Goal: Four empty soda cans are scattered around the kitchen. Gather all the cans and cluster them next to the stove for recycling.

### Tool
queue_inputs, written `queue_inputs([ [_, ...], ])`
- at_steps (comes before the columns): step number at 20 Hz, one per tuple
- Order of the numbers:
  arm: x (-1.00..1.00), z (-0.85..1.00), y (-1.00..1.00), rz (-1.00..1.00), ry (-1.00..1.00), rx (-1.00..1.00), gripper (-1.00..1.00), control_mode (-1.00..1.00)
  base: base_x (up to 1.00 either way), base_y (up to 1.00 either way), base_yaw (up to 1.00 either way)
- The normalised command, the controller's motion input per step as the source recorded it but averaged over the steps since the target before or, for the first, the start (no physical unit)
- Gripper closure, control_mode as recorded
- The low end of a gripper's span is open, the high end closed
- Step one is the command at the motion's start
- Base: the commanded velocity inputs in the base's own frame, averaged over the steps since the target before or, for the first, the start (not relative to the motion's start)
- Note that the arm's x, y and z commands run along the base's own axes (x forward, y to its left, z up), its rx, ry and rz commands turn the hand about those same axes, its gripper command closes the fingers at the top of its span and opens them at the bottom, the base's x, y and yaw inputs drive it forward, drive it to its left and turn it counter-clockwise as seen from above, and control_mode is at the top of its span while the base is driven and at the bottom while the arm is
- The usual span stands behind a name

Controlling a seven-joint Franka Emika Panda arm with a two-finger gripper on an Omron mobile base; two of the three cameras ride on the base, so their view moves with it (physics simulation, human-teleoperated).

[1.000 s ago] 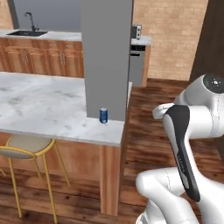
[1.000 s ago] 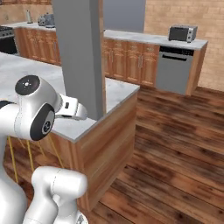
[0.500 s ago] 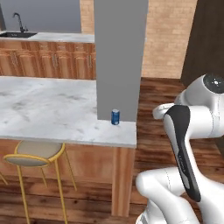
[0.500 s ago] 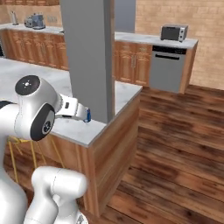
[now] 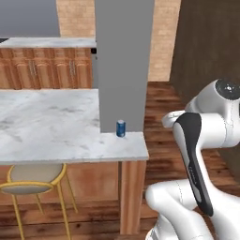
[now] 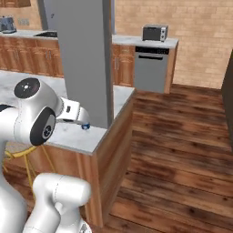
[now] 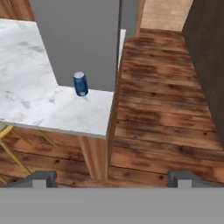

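My pincer (image 7: 112,177) stands at full spread, its two dark finger tips (image 7: 40,177) wide apart at the bottom of the hand view, nothing between them and nothing touching them; it hangs out over the wood floor and the end of the island, well apart from the can. One blue soda can (image 5: 121,128) with a silver top stands upright on the white, grey-veined marble island top (image 5: 51,124), near its end corner and just in front of the foot of a plain flat grey pillar (image 5: 124,61) that rises from the counter; whether the can touches the pillar I cannot tell. The hand view shows the same can (image 7: 80,84) as a small smooth cylinder. In the right base view it is a blue speck (image 6: 84,127) mostly hidden behind my wrist. The island body below is reddish wood with visible grain, and the floor (image 7: 162,105) is dark brown planks. A stool (image 5: 32,180) with a thin yellow metal frame and a round beige seat sits tucked under the overhang. Along the far brick wall, wooden cabinets (image 6: 27,59) carry a pale counter, a steel dishwasher front (image 6: 151,69) is set among them, and a dark boxy microwave (image 6: 155,32) rests above it
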Motion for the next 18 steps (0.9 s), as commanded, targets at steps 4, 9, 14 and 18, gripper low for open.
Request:
queue_inputs([
  [4,0.0,0.0,0.0,0.0,0.0,0.0,-1.0,1.0,-0.39,0.32,-0.34],
  [9,0.0,0.0,0.0,0.0,0.0,0.0,-1.0,1.0,-0.75,0.46,-0.21],
  [14,0.0,0.0,0.0,0.0,0.0,0.0,-1.0,1.0,-0.76,0.61,-0.14],
  [18,0.0,0.0,0.0,0.0,0.0,0.0,-1.0,1.0,-0.12,0.79,-0.14],
])
